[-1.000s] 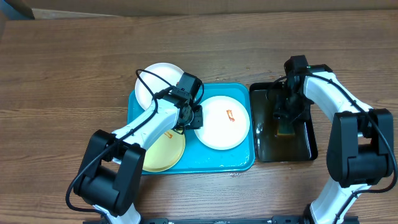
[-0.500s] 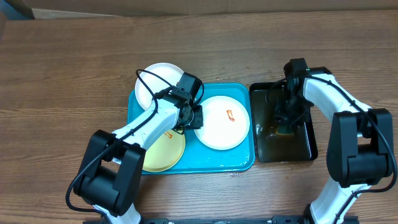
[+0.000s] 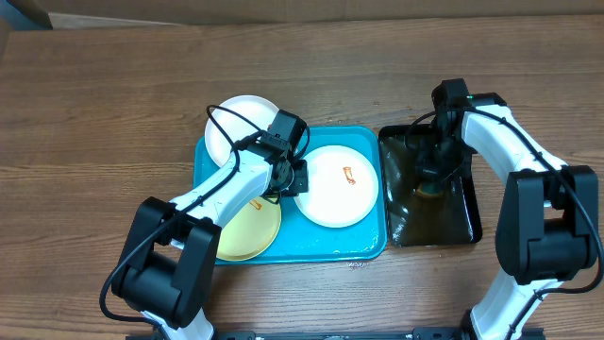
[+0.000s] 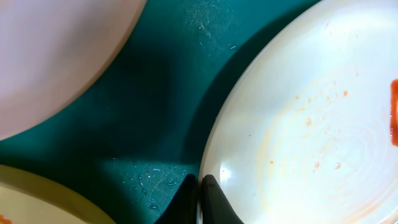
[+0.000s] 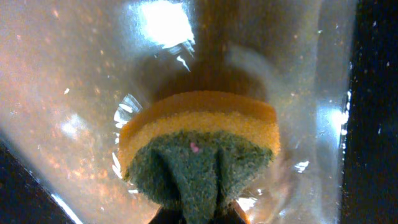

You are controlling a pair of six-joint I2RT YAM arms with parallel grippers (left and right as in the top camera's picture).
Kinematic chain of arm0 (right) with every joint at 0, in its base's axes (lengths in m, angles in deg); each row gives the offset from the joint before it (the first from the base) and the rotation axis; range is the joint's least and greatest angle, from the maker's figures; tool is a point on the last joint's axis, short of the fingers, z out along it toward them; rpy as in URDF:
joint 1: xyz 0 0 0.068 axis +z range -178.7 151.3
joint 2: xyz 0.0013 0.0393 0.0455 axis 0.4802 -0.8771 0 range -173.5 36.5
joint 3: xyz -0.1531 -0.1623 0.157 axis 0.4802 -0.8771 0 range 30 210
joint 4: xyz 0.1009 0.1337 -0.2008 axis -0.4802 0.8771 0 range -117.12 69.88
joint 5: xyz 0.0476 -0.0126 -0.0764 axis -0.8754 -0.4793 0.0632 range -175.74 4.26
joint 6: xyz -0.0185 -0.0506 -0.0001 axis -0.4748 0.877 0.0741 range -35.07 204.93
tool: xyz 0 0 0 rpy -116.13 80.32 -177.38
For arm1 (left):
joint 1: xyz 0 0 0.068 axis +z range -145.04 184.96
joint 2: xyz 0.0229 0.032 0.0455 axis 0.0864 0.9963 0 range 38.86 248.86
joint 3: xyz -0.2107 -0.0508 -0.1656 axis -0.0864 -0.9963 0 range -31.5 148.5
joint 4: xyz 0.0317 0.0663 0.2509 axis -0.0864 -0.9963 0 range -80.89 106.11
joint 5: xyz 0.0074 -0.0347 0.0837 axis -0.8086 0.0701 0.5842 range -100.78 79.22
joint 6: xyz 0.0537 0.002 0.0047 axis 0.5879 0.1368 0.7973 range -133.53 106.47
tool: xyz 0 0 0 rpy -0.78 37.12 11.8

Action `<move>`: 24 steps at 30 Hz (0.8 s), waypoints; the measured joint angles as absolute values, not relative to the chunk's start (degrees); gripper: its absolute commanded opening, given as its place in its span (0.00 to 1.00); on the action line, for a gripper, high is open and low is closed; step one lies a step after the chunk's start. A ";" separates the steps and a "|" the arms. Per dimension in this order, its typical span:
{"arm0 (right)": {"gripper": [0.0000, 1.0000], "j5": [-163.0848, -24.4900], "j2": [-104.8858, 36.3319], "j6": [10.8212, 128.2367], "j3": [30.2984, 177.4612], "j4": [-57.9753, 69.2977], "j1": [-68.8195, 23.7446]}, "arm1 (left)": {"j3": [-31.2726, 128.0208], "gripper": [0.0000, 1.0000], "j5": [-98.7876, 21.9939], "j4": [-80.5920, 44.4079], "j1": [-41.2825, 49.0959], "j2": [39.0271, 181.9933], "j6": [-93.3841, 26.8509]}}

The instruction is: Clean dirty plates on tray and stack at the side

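Three plates to treat; none yet stacked at the side.

Nearest row: pale yellow-green plate (image 3: pixel 247 234), flat in the near-left part of the turquoise tray (image 3: pixel 368 247). Partly under the left arm, with an orange mark showing at the arm's edge.

Middle row: large white plate (image 3: pixel 338 185), flat in the centre-right of the tray, bearing a red smear (image 3: pixel 349 176) and faint orange specks. Left tool (image 4: pixel 199 193) clamped on the left rim of this plate, rim pinched between nearly closed fingers. Water droplets on the tray floor just beside the grip.

Level with it, to the right: black tray (image 3: pixel 467 227) holding shallow liquid. Right tool (image 5: pixel 199 208) clamped on the sponge (image 5: pixel 199 143): yellow foam with a green scouring face, squeezed to a waist and held down in the liquid.

Far row: second white plate (image 3: pixel 238 127), lying over the far-left corner of the tray and partly above the worktop (image 3: pixel 94 113). Smear not discernible from overhead.

Handling, by judgement only:
- Treat the plates as stiff, light and shallow.
- Expect a slick surface once wet, hence a risk of slip in a rim pinch.
- Grip at the rim only, well onto the lip and away from the smear.
- Keep the plate flat against the tray floor during scrubbing, not raised by one edge.
- Treat the sponge as soft and waterlogged; expect dripping on the way across to the plate.
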State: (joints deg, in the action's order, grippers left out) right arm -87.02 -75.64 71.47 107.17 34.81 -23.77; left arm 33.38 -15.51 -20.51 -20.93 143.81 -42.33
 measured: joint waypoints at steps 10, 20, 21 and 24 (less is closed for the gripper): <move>0.04 -86.67 -75.66 71.39 111.21 40.27 -23.49 | 33.38 0.14 -15.23 -20.53 -20.93 143.81 -42.61; 0.04 -80.88 -75.66 69.86 111.89 40.32 -21.32 | 33.31 0.04 -15.23 -20.46 -20.93 143.81 -43.59; 0.04 -80.38 -75.66 69.73 111.89 40.64 -21.32 | 33.29 0.04 -15.23 -20.42 -20.93 143.81 -43.59; 0.04 -78.08 -75.66 69.51 111.89 41.76 -21.32 | 33.25 0.04 -15.25 -20.33 -20.93 143.81 -43.59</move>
